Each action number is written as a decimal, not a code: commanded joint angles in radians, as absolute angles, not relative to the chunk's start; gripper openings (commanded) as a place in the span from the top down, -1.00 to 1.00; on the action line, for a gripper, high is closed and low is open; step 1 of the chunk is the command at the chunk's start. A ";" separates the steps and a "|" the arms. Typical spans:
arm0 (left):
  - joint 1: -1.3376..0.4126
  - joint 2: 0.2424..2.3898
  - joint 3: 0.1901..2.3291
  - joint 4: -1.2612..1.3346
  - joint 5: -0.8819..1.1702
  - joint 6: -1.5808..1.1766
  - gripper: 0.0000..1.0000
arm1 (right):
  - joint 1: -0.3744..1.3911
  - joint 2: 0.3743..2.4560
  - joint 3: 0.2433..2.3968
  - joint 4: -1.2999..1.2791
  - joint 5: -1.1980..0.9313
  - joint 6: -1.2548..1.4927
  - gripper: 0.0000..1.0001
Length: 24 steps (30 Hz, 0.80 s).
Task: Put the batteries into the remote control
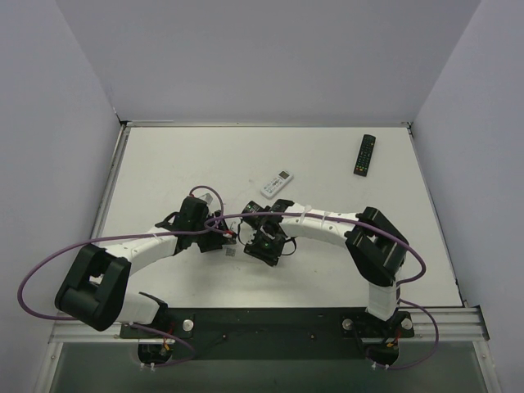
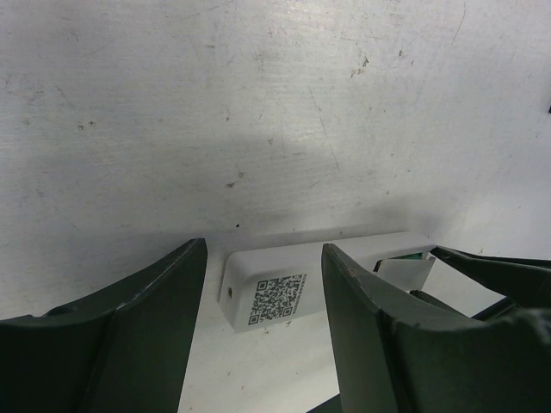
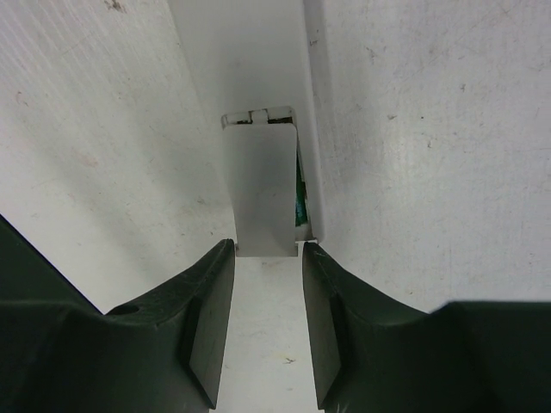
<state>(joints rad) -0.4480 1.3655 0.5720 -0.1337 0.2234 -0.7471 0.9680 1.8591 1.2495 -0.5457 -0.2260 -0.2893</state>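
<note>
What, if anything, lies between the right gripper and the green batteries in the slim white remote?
The battery cover lies over them on the remote, directly ahead of the right gripper. It hides nearly all of the batteries; only a sliver of green shows along its right edge.

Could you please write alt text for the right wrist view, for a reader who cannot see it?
A slim white remote control runs up a scuffed white table, its battery cover resting ajar with a green battery showing at its right edge. The dark fingers of the right gripper flank the cover's near end.
</note>
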 commanded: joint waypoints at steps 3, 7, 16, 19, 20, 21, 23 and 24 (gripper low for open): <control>-0.445 1.365 0.600 -0.107 0.238 -0.732 -0.32 | 0.959 1.865 1.282 -0.584 -0.180 -0.285 0.33; -0.445 1.365 0.600 -0.107 0.238 -0.732 -0.32 | 0.960 1.865 1.284 -0.583 -0.169 -0.276 0.33; -0.445 1.361 0.595 -0.109 0.239 -0.732 -0.32 | 0.960 1.850 1.276 -0.569 -0.153 -0.256 0.35; -0.445 1.361 0.597 -0.109 0.239 -0.733 -0.32 | 0.960 1.850 1.273 -0.561 -0.140 -0.249 0.35; -0.445 1.361 0.595 -0.107 0.239 -0.732 -0.32 | 0.960 1.848 1.273 -0.555 -0.134 -0.242 0.35; -0.445 1.361 0.595 -0.107 0.241 -0.732 -0.32 | 0.962 1.848 1.272 -0.552 -0.129 -0.239 0.35; -0.445 1.362 0.594 -0.106 0.241 -0.732 -0.32 | 0.962 1.847 1.269 -0.540 -0.126 -0.232 0.35; -0.445 1.361 0.594 -0.106 0.242 -0.732 -0.32 | 0.965 1.845 1.267 -0.535 -0.114 -0.227 0.35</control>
<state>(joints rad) -0.4480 1.3655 0.5724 -0.1337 0.2241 -0.7475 0.9672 1.8591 1.2518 -0.5369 -0.1635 -0.2623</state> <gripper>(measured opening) 0.659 0.327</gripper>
